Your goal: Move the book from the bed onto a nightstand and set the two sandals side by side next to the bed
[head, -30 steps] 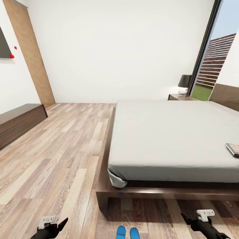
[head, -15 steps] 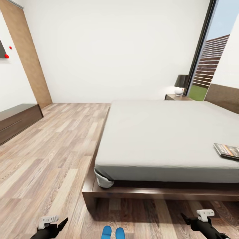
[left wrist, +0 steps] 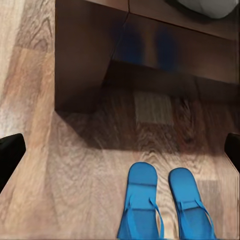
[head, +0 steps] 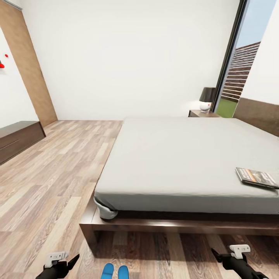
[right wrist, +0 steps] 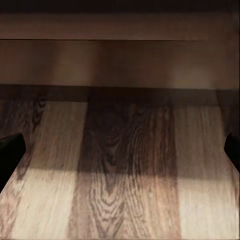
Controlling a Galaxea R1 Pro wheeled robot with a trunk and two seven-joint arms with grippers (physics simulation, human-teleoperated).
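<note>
Off-white mattress of bed (head: 182,155) at 12 o'clock | book (head: 257,177) flat on it near the foot edge, 2 o'clock | blue sandals (left wrist: 162,205) side by side on floor (head: 50,182), 6 o'clock | left gripper (head: 62,263), right gripper (head: 228,257): fingers apparently spread, holding nothing | nightstand (head: 203,113) beyond bed, 1 o'clock.

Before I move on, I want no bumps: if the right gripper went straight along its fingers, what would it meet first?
Probably the wood-plank floor, since the right gripper, jaws open, looks down at bare planks. The bed base lies just beyond; depth is unclear.
</note>
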